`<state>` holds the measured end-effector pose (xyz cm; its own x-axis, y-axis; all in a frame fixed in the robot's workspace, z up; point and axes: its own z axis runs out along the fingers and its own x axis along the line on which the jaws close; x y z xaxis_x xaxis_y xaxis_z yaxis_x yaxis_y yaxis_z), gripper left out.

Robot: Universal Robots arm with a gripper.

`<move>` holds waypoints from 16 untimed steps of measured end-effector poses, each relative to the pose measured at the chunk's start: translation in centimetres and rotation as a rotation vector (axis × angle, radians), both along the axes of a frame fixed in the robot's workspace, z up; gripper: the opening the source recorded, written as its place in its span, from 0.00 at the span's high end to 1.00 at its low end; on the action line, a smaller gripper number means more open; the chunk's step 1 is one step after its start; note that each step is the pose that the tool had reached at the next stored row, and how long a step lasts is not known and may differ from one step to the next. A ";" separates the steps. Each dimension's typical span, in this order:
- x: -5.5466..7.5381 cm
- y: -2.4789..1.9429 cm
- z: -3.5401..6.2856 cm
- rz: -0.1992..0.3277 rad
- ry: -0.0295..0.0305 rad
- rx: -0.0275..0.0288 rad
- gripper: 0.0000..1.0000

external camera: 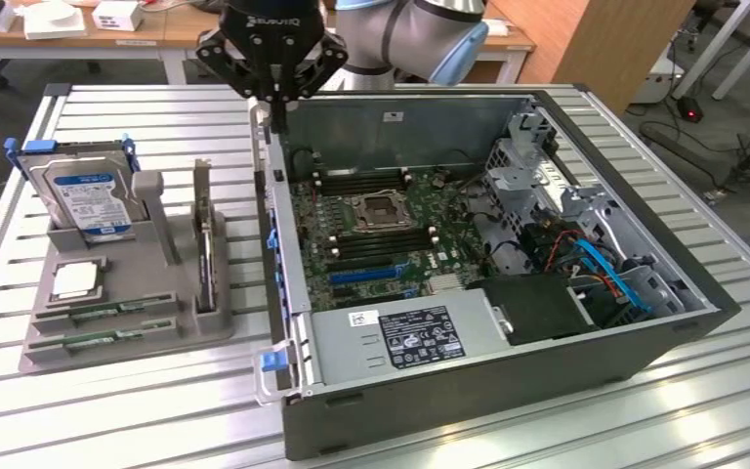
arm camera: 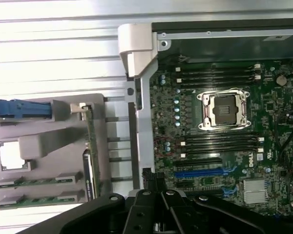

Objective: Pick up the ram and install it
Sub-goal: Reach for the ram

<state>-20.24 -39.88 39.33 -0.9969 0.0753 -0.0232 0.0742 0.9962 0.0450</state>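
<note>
The ram [external camera: 99, 313] stands on edge in the grey holder [external camera: 206, 327] on the bench [external camera: 11, 391], beside the open case [external camera: 479, 381]. Farther back, the pincer [external camera: 274, 109] hangs pinched shut and empty over the case wall. Lowered shut, it may knock the stick rather than straddle it.

ROBOTIQ on black housing [external camera: 270, 21] above jaws; DELL on motherboard [arm camera: 234, 122].

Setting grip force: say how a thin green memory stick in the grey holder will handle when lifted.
The thin green memory stick is probably stiff and light, being a slim board. Its narrow edges likely offer little grip. Slotted into the grey holder, it may bind if pulled crooked.
</note>
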 end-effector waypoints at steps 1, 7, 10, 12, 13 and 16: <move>-0.3 0.00 0.00 0.000 0.0000 0.0000 0.91; -2.3 0.00 0.00 0.000 0.0000 0.0000 0.91; -3.2 0.00 0.00 0.000 -0.0001 0.0001 0.91; -3.9 0.00 -0.01 0.000 -0.0001 0.0001 0.91; -4.2 0.00 -0.01 0.000 -0.0001 0.0001 0.91; -5.1 0.00 0.00 0.000 0.0000 0.0000 0.91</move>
